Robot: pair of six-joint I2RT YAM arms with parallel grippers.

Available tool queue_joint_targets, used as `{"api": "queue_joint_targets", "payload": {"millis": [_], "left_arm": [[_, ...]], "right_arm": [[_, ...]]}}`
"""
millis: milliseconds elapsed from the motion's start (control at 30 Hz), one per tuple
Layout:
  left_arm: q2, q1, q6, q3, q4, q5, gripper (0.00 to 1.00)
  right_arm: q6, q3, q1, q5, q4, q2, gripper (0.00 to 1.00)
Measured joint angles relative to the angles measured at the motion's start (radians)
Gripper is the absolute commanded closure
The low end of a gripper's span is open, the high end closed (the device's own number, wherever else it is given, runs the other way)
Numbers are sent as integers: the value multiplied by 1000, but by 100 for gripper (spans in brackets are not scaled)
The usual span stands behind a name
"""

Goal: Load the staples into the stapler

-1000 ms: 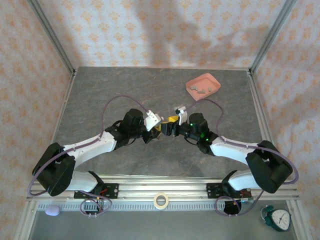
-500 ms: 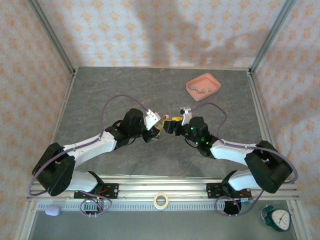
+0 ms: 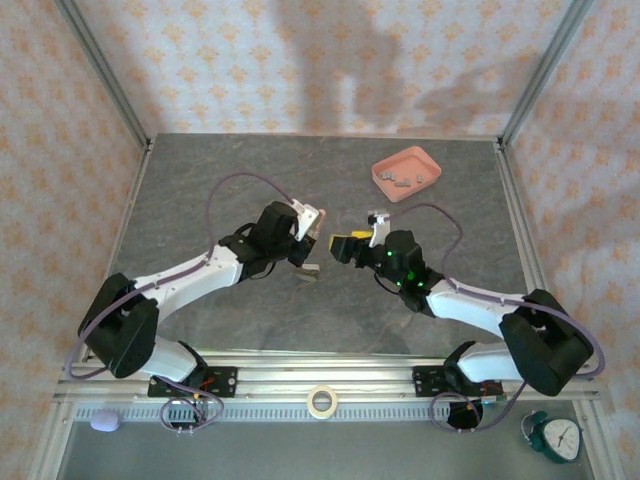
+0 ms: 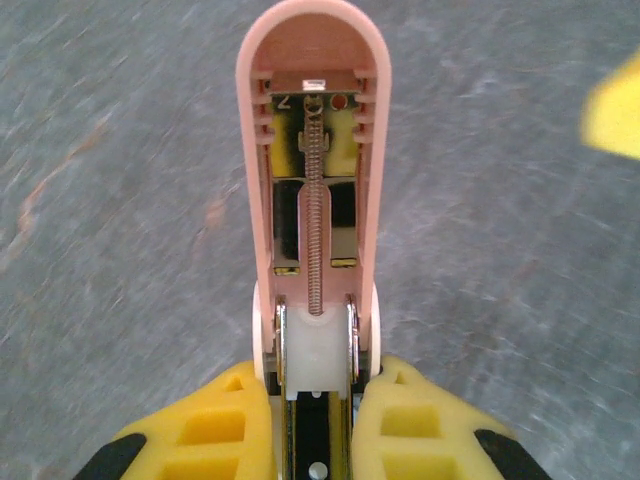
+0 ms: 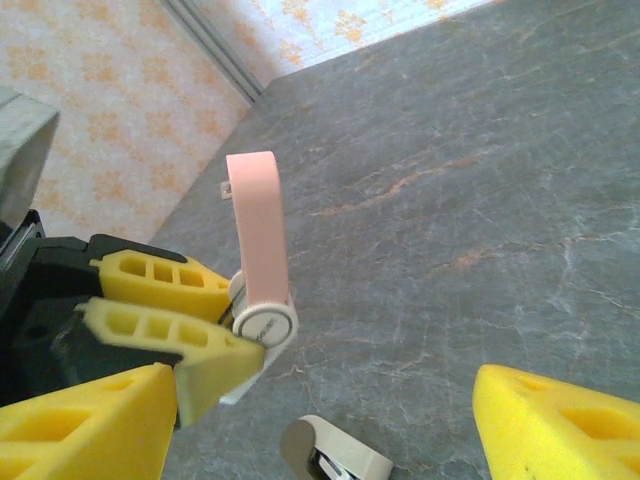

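Gripping open stapler near hinge: left end effector; right end effector spread wide, close by.

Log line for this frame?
left claw: shut on open pink-and-white mini stapler | right claw: open, empty | small grey metal staples: in shallow pink tray

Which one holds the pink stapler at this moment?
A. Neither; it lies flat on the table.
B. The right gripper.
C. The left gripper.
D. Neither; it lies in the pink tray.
C: the left gripper is clamped on the base of the stapler, whose lid stands open, while the right gripper is open and empty beside it.
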Motion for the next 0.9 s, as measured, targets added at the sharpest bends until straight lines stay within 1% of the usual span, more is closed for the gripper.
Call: {"api": "queue_joint_targets", "payload": {"millis": [67, 200, 300, 400, 567, 667, 800, 900], "left_arm": [[25, 12, -29, 18, -26, -37, 84], [133, 87, -135, 114, -134, -66, 84], [197, 134, -182, 150, -171, -85, 84], [248, 161, -217, 175, -212, -96, 84], [343, 194, -252, 258, -268, -105, 84], [391, 206, -256, 296, -274, -113, 84], [436, 208, -266, 318, -283, -113, 83], [462, 208, -277, 327, -286, -112, 80]], "right_arm": [[7, 11, -6, 0, -28, -2, 22], [27, 72, -15, 3, -167, 1, 23], [35, 96, -19, 2, -215, 13, 24], [38, 97, -19, -1, -248, 27, 24], [38, 97, -19, -1, -282, 44, 24], [37, 97, -19, -1, -293, 46, 24], [37, 97, -19, -1, -301, 46, 24], [35, 97, -23, -1, -304, 46, 24]]}}
